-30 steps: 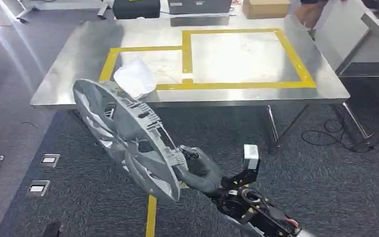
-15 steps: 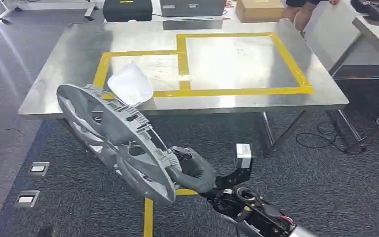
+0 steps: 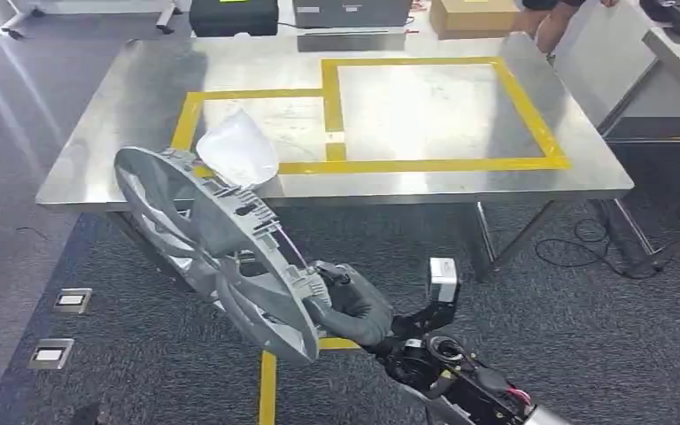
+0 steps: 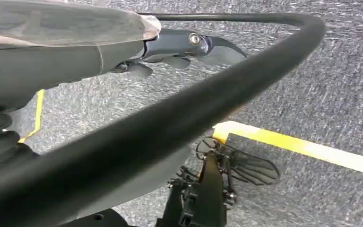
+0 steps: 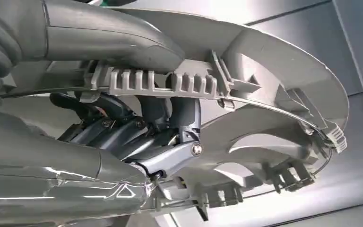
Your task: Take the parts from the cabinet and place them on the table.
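I am holding the wheel cover (image 3: 217, 252) by its rim with my right hand (image 3: 354, 310), fingers clamped on the edge; in the right wrist view my thumb is lying along the ribbed outer edge (image 5: 165, 82) and my darker fingers (image 5: 137, 137) are hooking behind it. The cover is hanging tilted in the air above the carpet (image 3: 584, 336), in front of the near edge of the steel table (image 3: 97, 168) and not yet over it.

To do this step well, I think I am needing to lift the cover higher than the table edge, bring it forward and turn it flat before I am letting it go, so that it is not sliding off. The left yellow-taped box (image 3: 186, 115) already has a smooth white plastic part (image 3: 235, 146) in it, so I am aiming beside that part.

The cover is grey plastic, round and thin, with wide spokes, small clips on the back and a thin wire ring. It looks light but stiff. The table top is smooth, shiny metal, so things can slip.

My left hand (image 4: 184, 45) is hanging over the carpet, fingers loose and apart, holding nothing.
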Available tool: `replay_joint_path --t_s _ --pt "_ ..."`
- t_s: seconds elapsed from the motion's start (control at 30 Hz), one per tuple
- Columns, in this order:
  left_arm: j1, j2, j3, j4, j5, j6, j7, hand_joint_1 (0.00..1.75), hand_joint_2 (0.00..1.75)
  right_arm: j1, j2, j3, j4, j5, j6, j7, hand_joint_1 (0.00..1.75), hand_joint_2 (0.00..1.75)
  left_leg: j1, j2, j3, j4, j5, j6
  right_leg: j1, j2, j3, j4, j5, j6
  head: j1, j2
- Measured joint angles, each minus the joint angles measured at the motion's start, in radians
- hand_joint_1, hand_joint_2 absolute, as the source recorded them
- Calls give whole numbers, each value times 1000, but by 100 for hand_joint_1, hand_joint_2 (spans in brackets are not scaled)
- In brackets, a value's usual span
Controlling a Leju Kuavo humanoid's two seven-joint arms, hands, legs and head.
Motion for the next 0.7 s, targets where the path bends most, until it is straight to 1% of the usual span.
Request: replay_joint_path --t_s 0.13,0.7 --pt "0 0 0 0 0 0 0 0 175 0 0 -1 0 0 0 -1 175 175 1 0 2 -1 0 0 2 0 0 0 0 0 -2 0" --pt "0 0 0 0 0 2 0 0 175 1 0 -12 0 4 0 -10 175 175 1 0 5 -7 1 -1 2 0 1 0 0 -1 -7 0"
